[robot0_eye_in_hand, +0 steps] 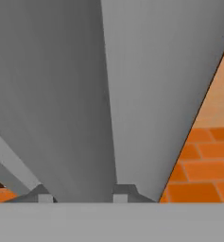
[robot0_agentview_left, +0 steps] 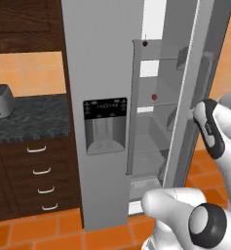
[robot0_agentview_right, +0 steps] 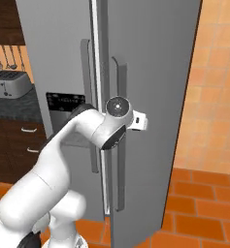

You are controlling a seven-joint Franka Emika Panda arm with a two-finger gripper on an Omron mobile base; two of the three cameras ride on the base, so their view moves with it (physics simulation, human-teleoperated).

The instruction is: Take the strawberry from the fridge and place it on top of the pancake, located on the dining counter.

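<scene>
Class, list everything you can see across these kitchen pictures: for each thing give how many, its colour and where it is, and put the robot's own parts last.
Tall grey steel fridge: one, grey, centre, right door partly open.
Tiny bright red strawberry: one, red, on a middle glass shelf inside.
Darker red round fruit with a stem: one, dark red, on the top shelf.
Silver toaster: one, on the dark speckled counter, left.
Orange tiled floor: below.
White robot arm: one, before the fridge.
Gripper: one, grey tips, open at the fridge door's edge.

A kitchen: steel fridge; toaster on dark speckled counter; wood drawers; terracotta floor tiles.
</scene>
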